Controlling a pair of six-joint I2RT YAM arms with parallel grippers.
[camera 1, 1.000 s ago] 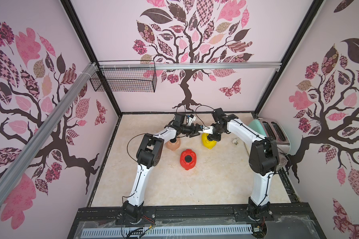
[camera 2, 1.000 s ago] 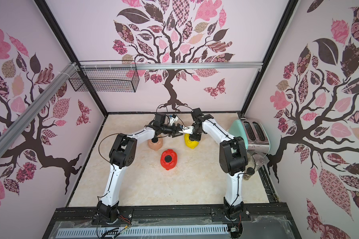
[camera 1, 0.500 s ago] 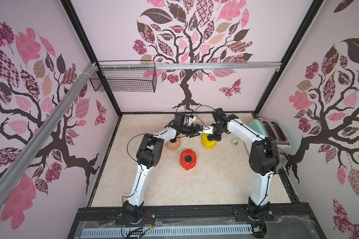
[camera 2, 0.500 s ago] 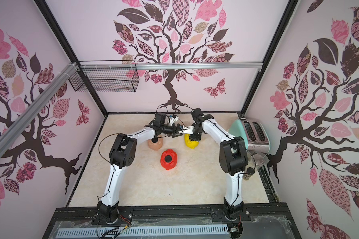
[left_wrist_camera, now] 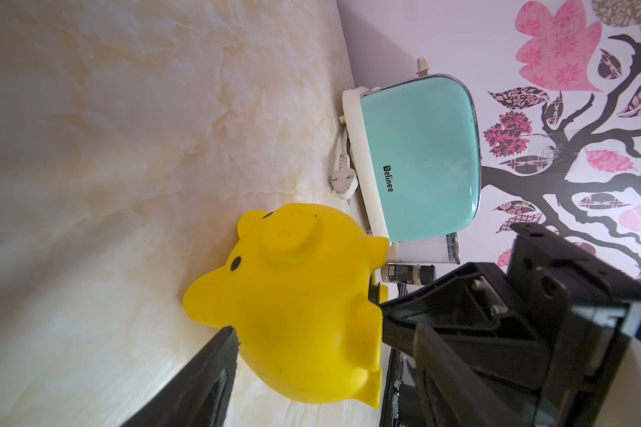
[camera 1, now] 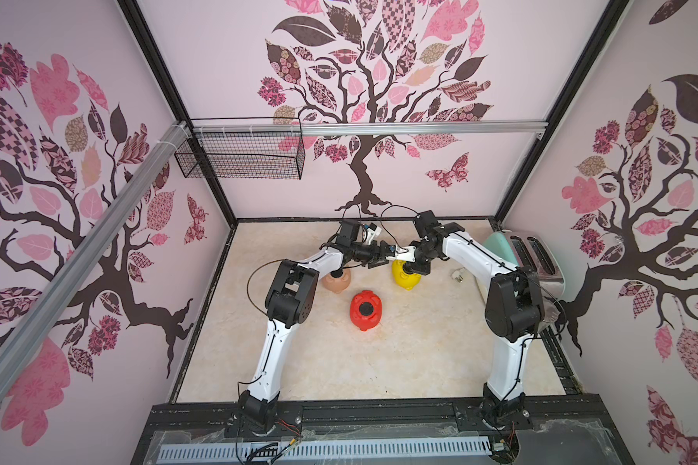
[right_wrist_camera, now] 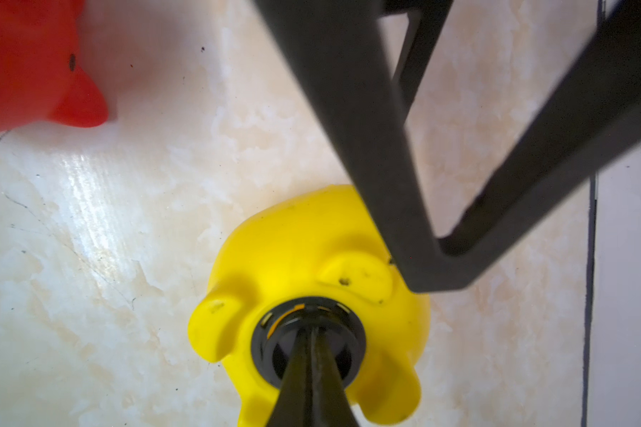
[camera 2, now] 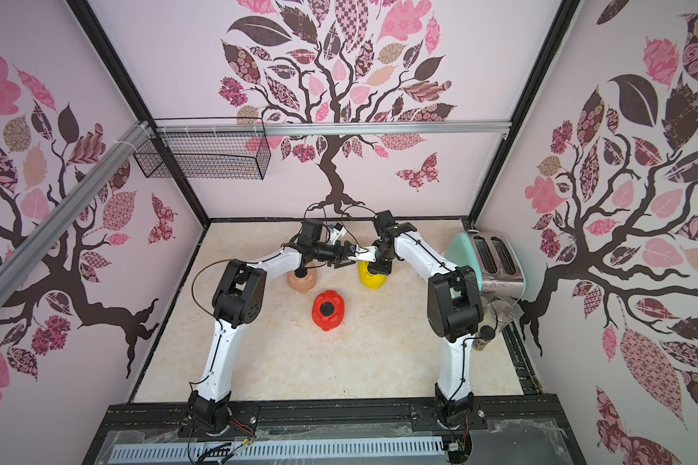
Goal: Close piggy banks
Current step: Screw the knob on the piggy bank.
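Observation:
The yellow piggy bank (camera 1: 406, 277) (left_wrist_camera: 293, 295) lies belly up on the marble table, far centre. My left gripper (left_wrist_camera: 308, 321) reaches in from the side and is open beside its body. From above, my right gripper (right_wrist_camera: 311, 329) points down with its tips closed at the middle of a black plug (right_wrist_camera: 271, 332) seated in the belly hole; a thin yellow gap shows along part of the plug's rim. The red piggy bank (camera 1: 365, 310) and the peach-pink piggy bank (camera 1: 337, 282) lie nearby, each with a black plug in its belly.
A mint-green toaster (camera 1: 528, 257) stands at the right wall, its white power plug (left_wrist_camera: 343, 181) lying on the table beside it. A small spice jar (camera 2: 485, 338) stands near the right arm's elbow. A wire basket (camera 1: 238, 157) hangs on the back wall.

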